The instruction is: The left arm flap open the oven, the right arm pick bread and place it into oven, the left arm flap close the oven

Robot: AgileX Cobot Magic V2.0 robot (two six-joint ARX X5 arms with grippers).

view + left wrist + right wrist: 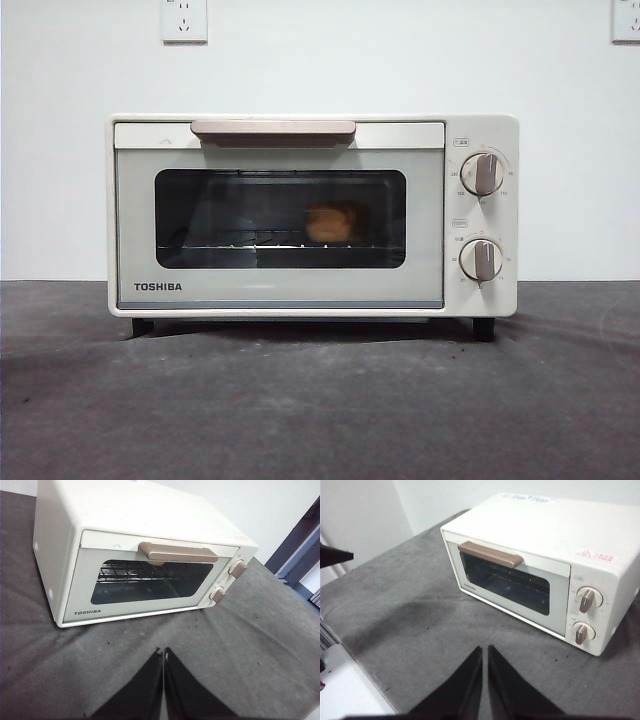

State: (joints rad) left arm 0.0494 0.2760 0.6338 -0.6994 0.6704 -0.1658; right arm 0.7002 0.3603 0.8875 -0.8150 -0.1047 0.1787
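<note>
Cream oven (280, 215) stands on the grey table (320, 400) with its door closed; behind the glass, right of centre on the rack, sits the bread (332, 223). The left gripper (163, 652) and right gripper (485, 650) hang apart from the oven, both pinched closed and empty. 2 knobs (482, 173) sit at its right.

A bare test setup in a lab rather than a kitchen: one oven (300, 215) stands alone on a grey felt-covered bench (320, 400) against a plain white wall (400, 60) with two sockets (184, 20), and no counters or cookware surround it.
</note>
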